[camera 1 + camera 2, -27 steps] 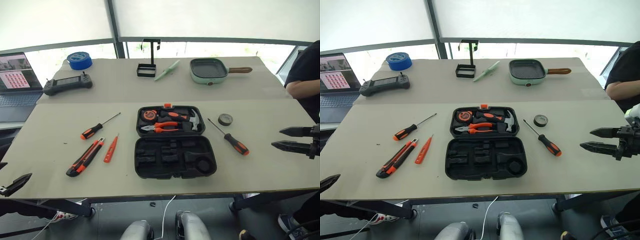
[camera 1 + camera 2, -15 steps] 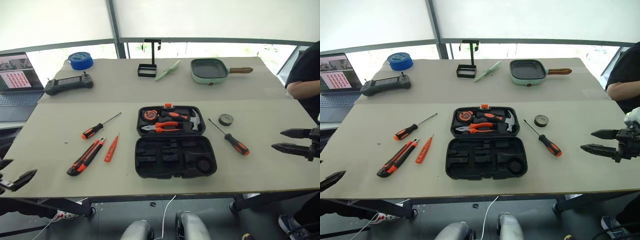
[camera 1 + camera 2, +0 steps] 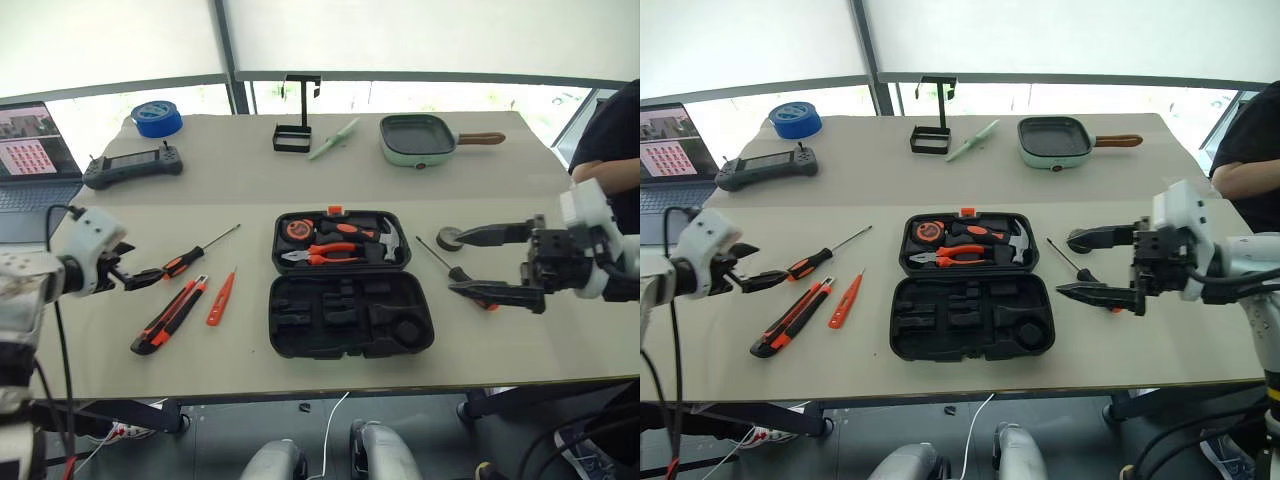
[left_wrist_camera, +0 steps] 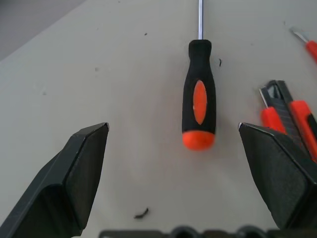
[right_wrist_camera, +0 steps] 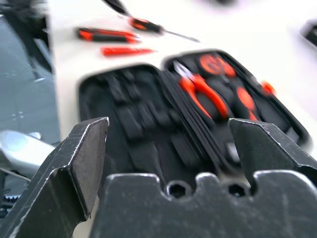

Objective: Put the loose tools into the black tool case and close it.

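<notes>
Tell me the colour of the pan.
Pale mint green pan, dark inside; clearest in the left eye view.

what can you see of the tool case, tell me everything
The tool case is black moulded plastic, lying fully open and flat in the middle of the table. Its far half holds orange-handled pliers, a hammer and a tape measure; the near half's tool-shaped slots are empty. A small orange latch sits on the far edge. No fingers touch it.

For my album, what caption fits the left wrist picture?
Open left gripper hovering just short of a screwdriver on the table.
</notes>
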Controlling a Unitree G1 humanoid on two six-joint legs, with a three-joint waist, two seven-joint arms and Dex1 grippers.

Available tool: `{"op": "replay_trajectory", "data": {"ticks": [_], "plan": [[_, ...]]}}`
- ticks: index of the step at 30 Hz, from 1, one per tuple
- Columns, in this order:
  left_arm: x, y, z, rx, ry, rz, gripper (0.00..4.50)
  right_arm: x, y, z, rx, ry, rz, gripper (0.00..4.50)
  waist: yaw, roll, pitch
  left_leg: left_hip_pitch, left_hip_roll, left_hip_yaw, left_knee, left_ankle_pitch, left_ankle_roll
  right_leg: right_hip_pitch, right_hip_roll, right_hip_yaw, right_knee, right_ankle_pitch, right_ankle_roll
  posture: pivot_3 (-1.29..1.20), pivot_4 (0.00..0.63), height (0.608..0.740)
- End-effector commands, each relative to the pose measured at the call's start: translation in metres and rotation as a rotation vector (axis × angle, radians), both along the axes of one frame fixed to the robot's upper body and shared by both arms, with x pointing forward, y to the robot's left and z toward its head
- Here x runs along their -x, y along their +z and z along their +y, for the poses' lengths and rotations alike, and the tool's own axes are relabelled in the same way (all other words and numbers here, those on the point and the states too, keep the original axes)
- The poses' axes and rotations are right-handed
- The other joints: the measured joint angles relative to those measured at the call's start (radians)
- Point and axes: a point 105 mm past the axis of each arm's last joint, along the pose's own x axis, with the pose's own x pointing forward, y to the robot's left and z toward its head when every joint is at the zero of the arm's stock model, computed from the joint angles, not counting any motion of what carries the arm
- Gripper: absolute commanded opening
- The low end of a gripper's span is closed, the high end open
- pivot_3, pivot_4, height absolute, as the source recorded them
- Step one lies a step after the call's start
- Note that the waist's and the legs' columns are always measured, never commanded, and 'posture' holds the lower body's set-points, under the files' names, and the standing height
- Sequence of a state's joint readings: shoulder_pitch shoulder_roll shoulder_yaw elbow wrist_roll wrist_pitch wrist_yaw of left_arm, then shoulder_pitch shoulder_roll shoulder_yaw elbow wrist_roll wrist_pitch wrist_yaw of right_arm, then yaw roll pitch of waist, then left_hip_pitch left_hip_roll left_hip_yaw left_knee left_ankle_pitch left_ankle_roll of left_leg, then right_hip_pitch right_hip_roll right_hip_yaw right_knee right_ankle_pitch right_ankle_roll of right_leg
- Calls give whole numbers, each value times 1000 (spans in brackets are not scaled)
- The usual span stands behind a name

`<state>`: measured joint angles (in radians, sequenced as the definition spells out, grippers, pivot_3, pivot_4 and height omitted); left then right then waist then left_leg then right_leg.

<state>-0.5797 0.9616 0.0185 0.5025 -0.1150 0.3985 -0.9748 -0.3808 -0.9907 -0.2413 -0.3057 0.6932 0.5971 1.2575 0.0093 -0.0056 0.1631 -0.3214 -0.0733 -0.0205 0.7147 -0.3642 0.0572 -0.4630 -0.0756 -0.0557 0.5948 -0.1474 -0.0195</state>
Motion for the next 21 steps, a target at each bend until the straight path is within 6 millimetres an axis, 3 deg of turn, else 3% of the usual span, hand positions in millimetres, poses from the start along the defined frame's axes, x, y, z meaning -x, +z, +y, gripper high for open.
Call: {"op": "replay_trajectory", "data": {"ticks": [1,5,8,16,19,21], "plan": [[-17,-6,-7,-41,-41,9,4500,12,12,21,-16,71,-44,4484,1,0,0,0,0,0,1,0,0,0,0,-2,0,0,0,0,150,740],[-30,-14,-12,-51,-45,22,4500,17,14,30,-14,96,-52,4484,2,-2,0,-2,0,-1,4,0,0,0,-1,-6,0,0,0,0,150,740],[-33,-20,-16,-37,-55,47,3792,17,16,33,-16,91,-58,4500,2,-2,0,-2,0,-1,7,0,0,1,-1,-6,0,0,0,0,150,740],[-31,-22,-19,3,-97,54,996,15,14,28,-9,34,-64,4500,2,-3,0,-2,0,-3,10,0,0,2,-2,-2,2,0,0,0,150,740],[-43,11,-30,24,-148,-82,885,15,13,24,-7,1,-62,4500,2,-3,0,-3,0,-3,10,0,0,2,-2,-2,2,0,0,0,150,740],[-50,46,-52,70,-239,-175,884,16,12,20,-11,-23,-52,4500,6,-5,1,-6,0,-4,12,0,1,0,-2,-2,2,0,0,0,150,740]]}}
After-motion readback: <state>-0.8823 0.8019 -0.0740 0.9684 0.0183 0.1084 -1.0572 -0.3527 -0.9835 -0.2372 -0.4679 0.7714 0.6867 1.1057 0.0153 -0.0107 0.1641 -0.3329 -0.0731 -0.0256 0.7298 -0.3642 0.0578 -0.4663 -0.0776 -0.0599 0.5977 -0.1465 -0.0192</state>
